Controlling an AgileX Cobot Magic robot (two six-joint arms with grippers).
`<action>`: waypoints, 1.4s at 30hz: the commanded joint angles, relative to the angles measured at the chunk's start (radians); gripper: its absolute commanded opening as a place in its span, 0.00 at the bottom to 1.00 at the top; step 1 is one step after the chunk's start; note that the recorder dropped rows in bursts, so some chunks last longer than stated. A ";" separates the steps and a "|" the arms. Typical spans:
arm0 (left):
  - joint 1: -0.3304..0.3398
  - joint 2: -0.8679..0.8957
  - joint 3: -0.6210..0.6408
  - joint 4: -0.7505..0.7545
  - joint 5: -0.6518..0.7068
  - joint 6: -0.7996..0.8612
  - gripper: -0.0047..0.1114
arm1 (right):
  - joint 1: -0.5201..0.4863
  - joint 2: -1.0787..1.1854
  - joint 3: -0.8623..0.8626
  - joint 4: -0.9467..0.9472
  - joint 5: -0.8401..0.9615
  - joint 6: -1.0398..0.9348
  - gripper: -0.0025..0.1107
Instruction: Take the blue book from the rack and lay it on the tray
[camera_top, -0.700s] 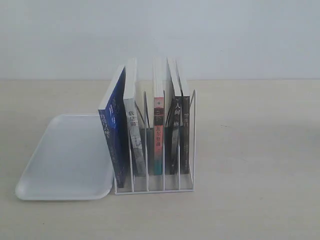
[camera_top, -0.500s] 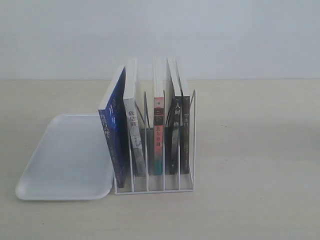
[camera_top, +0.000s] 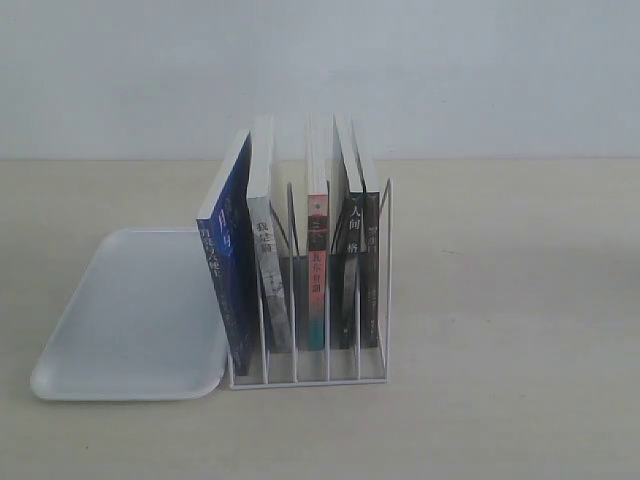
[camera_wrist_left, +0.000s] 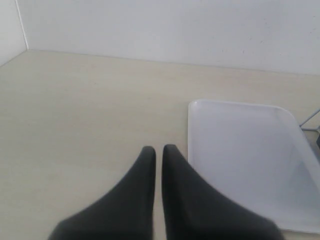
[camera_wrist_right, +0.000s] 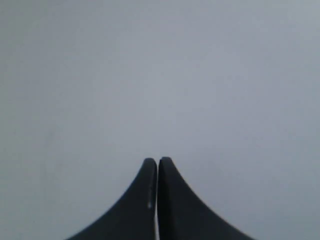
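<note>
I see the blue book (camera_top: 232, 270) standing in the rack (camera_top: 388, 285), in the end slot on the left. It leans to the left, and its top tips out over the near edge of the tray (camera_top: 125, 310). The tray lies flat on the table (camera_top: 500, 350), just beside the rack on its left. I cannot tell if the two touch. More books stand in the other slots: a grey one (camera_top: 272, 290) right next to the blue book, then a red-and-teal one (camera_top: 316, 290), then two black ones (camera_top: 352, 270) on the right. My arms do not show in the exterior view. In the left wrist view, my left gripper (camera_wrist_left: 159, 150) has its two dark fingers almost together, with only a thin line between them. It sits over the bare table, near a corner of the tray. In the right wrist view, my right gripper (camera_wrist_right: 158, 161) has its fingers pressed together, tips touching. Behind it I see only plain pale grey.
</note>
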 joint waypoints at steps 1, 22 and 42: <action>-0.005 -0.002 0.004 0.001 0.004 -0.008 0.08 | -0.003 0.079 -0.244 -0.098 0.200 0.004 0.02; -0.005 -0.002 0.004 0.001 0.004 -0.008 0.08 | -0.003 0.896 -0.859 0.021 1.686 -0.050 0.02; -0.005 -0.002 0.004 0.001 0.004 -0.008 0.08 | 0.232 1.390 -1.144 0.329 1.537 -0.449 0.04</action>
